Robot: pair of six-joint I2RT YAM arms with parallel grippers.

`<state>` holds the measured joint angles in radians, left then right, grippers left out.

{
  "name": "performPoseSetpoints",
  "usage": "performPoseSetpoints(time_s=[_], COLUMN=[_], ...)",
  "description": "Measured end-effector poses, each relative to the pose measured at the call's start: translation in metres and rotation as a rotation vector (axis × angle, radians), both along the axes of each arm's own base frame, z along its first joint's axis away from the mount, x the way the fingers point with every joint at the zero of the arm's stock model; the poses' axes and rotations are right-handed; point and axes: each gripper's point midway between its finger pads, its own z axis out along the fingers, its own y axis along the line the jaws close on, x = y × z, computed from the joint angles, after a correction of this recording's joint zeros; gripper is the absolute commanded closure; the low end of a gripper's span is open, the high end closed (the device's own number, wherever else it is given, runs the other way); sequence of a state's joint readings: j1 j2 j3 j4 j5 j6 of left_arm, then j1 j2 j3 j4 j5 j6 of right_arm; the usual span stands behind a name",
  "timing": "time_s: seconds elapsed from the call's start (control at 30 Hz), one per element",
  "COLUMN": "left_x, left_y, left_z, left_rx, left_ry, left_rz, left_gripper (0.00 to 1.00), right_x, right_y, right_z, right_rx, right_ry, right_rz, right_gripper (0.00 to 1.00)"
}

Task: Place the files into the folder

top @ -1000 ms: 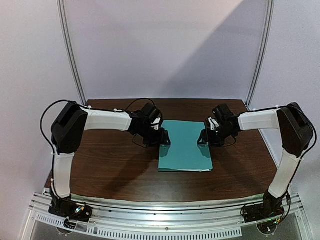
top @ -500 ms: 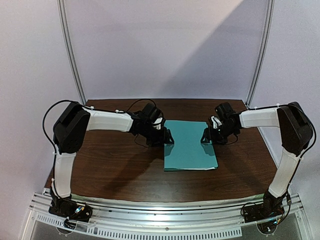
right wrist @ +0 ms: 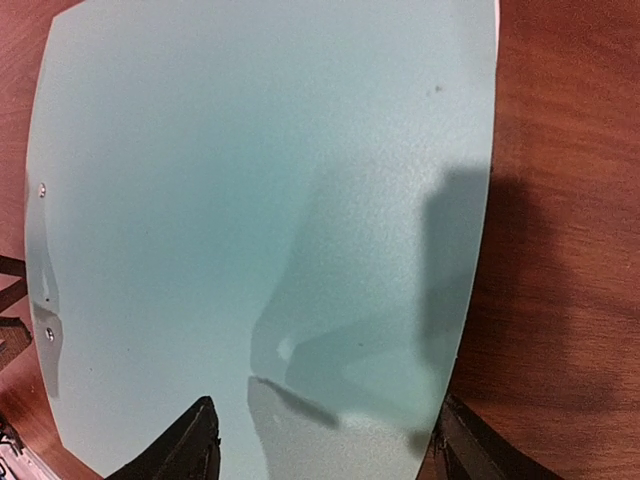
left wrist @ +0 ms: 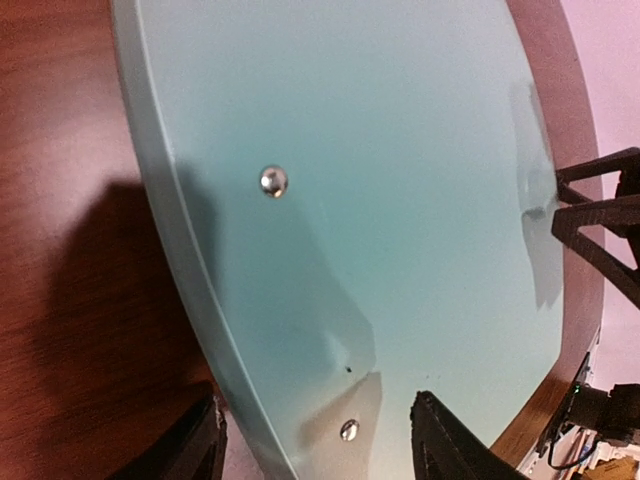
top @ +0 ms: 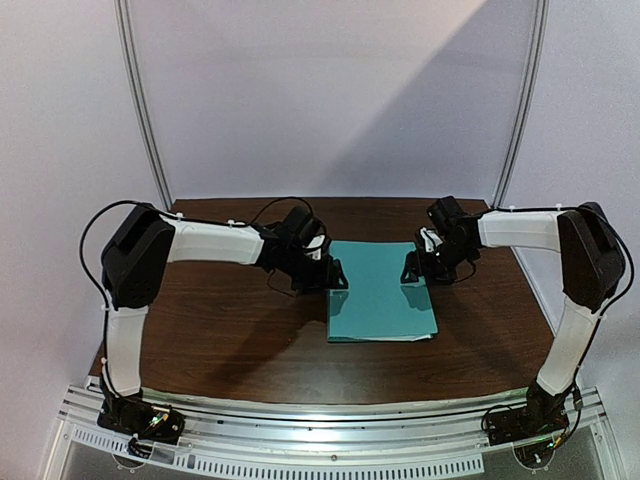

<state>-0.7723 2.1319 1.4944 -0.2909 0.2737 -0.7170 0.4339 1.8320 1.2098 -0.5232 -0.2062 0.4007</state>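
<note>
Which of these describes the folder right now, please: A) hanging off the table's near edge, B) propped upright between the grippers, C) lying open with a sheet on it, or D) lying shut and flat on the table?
D: the folder lies flat on the table, its cover shut, with the left gripper and right gripper at its two sides.

No text, label, brand or no. is readable in any view. The folder (top: 381, 292) cover is plain teal w/o print. It shows only two small metal rivets (left wrist: 272, 181) near one long edge, and these have no marks.
</note>
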Motion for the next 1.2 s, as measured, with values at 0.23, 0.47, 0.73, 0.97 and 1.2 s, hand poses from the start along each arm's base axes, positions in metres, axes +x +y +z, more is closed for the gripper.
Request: performPoseSetpoints(time_s=[0.23,0.47,0.73,0.97,1.2], left_x=[0.003,0.005,0.002,-0.006,-0.029], left_y=[0.009,0.025,0.061,0.115,0.185], left_z=[0.041,0.083,0.115,0.174,0.224], left_rx=[-0.010,-0.018,0.055,0.110,0.141], left_ry=[-0.087,-0.185,-0.289,-0.480,-0.672], left_rz=[0.013,0.040,0.091,0.180,0.305], left_gripper=[0.36,0.35,0.31,0.01,0.00], right_x=[0.007,0.009,0.008,-0.003,-0.019], right_y=[-0.004,-0.012,-0.013,-0.014,-0.023], right_z=[0.020,0.046,0.082,0.133,0.155], right_rx=[-0.038,-0.069,-0.034,0.038,0.083], right_ry=[-0.041,-0.099,-0.177,-0.323,-0.436], right_rz=[0.002,-0.006,0.000,0.017,0.006], right_gripper=[0.22,0.19,0.15,0.01,0.01])
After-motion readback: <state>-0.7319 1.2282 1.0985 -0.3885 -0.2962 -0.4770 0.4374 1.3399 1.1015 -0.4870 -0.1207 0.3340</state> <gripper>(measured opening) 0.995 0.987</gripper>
